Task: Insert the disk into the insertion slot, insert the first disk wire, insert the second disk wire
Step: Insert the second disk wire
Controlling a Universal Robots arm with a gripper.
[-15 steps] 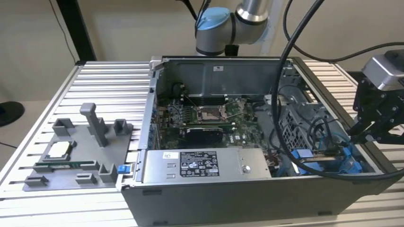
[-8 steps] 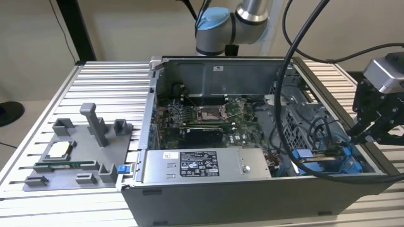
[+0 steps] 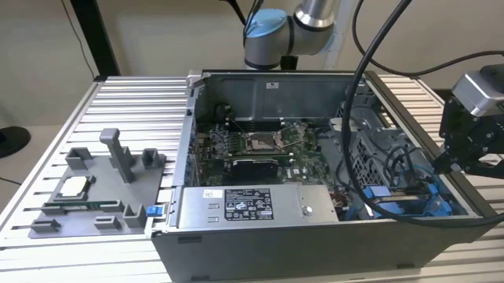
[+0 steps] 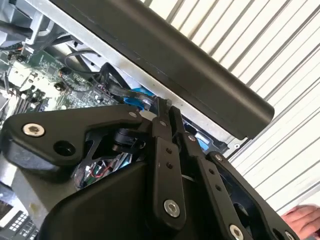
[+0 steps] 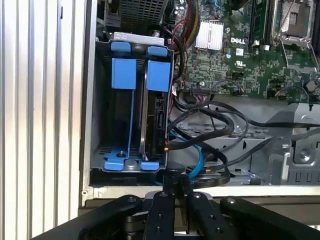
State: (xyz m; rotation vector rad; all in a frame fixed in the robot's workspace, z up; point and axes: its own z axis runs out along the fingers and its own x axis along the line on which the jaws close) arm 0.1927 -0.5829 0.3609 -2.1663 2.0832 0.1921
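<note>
Disk [image 5: 153, 112] sits on edge inside the insertion slot [image 5: 96, 100], blue carrier tabs [image 5: 159, 75] showing. Claw [image 5: 180, 184] narrow, fingers [image 5: 161, 212] nearly together, just outside the slot's open end. Black cables [image 5: 210, 107] and a blue cable [image 5: 199, 159] loop beside the slot.

Bright blue rails [image 5: 124, 73], grey perforated insertion slot [image 5: 101, 110], green motherboard [image 5: 235, 60], black pincer [image 5: 179, 197].

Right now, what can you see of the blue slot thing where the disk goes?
The insertion slot is a grey metal cage with bright blue plastic rails, in a corner of the open computer case. The disk stands on edge inside it, on the circuit board side. Black and blue wires curl beside it.
</note>
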